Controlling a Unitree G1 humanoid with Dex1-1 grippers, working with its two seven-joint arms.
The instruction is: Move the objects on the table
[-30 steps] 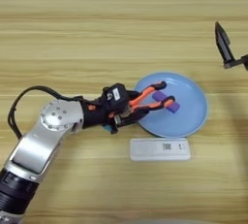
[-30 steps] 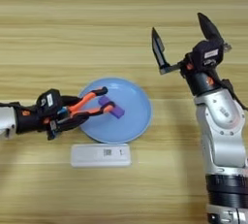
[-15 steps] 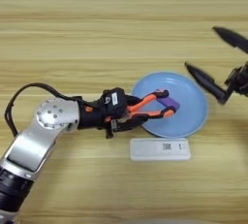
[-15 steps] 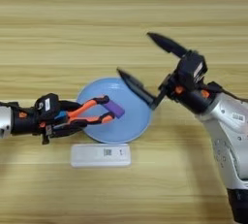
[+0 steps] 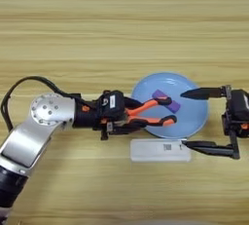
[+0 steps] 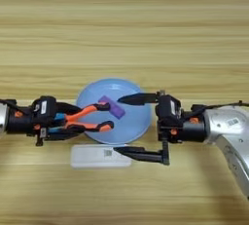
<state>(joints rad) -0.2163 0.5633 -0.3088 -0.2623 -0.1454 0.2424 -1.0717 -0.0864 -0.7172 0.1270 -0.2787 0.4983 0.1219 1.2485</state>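
The needle-nose pliers (image 5: 154, 120) are held by their head in my left gripper (image 5: 121, 117), which is shut on them. Their orange-and-black handles spread to the right over the near-left rim of a light blue plate (image 5: 187, 84). The flat purple bar (image 5: 166, 101) lies on the plate, just past the upper handle tip. My right gripper (image 6: 117, 124) reaches in from the right, wide open and pointing left. Its upper finger (image 6: 138, 98) hovers over the plate close to the purple bar. Its lower finger (image 6: 141, 154) is by the plate's near edge.
A white rectangular device (image 5: 160, 151) with a small label lies on the wooden table (image 5: 121, 24) just in front of the plate. The right gripper's lower finger is at its right end. A black cable (image 5: 29, 83) loops beside my left arm.
My right gripper has swung down and left from the far right, turned to point left, and now straddles the plate's right side. The left gripper still holds the pliers, almost unmoved.
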